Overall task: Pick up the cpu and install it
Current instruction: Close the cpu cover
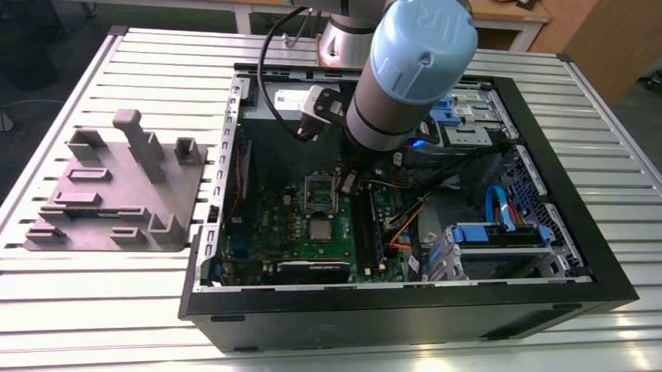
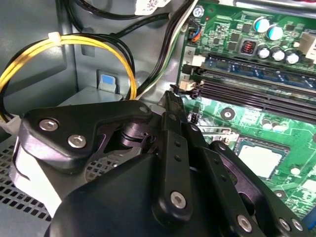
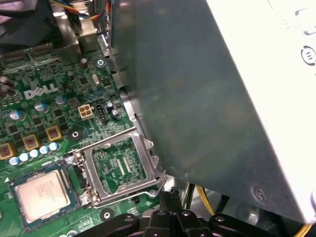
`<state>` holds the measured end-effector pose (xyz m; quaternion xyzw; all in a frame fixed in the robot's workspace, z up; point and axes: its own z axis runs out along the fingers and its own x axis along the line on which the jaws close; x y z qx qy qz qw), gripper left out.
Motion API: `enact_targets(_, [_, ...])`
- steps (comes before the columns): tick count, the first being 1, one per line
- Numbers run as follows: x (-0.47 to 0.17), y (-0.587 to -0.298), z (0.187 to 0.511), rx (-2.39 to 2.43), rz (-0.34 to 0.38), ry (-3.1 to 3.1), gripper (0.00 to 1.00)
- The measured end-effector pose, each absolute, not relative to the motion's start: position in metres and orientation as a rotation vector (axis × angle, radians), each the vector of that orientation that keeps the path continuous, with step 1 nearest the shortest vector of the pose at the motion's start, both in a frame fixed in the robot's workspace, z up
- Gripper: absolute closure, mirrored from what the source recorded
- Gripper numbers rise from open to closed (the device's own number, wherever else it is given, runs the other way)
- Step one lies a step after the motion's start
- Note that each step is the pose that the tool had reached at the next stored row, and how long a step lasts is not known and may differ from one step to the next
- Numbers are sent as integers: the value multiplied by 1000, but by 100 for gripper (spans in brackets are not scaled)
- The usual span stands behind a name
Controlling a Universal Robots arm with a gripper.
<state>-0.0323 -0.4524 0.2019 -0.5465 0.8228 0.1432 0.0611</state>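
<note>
The cpu [image 1: 321,230] lies flat in its socket on the green motherboard [image 1: 271,225], silver-gray top up. It is also seen in both wrist views [image 3: 42,195] [image 2: 259,160]. Beside it the silver socket bracket [image 3: 121,168] is swung open and stands upright [image 1: 318,190]. My gripper [image 1: 346,184] hangs inside the case beside the upright bracket, a short way off the cpu. Its black fingers [image 2: 170,96] come together at the tip and look shut with nothing between them. The gripper's tip [image 3: 168,197] sits just past the bracket's edge.
The big gray power-supply box [image 3: 222,98] stands close beside the arm. Yellow cables [image 2: 64,42] loop by the case wall, and dark memory slots [image 2: 256,89] run alongside the socket. Blue drive cages [image 1: 497,232] sit at the exterior view's right. A gray fixture block [image 1: 114,194] lies outside the case.
</note>
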Motion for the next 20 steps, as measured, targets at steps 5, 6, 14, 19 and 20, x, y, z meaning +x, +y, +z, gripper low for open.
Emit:
enact_targets(5, [-33, -451, 201, -1651, 440, 2486, 90])
enact_targets(6, [-33, -451, 200, -1651, 439, 2486, 90])
enact_targets(14, [-34, -450, 199, -1658, 418, 2497, 90])
enact_targets(19, [-34, -450, 201, -1661, 408, 2502, 90])
enact_targets(20, [-34, -450, 201, -1662, 402, 2505, 90])
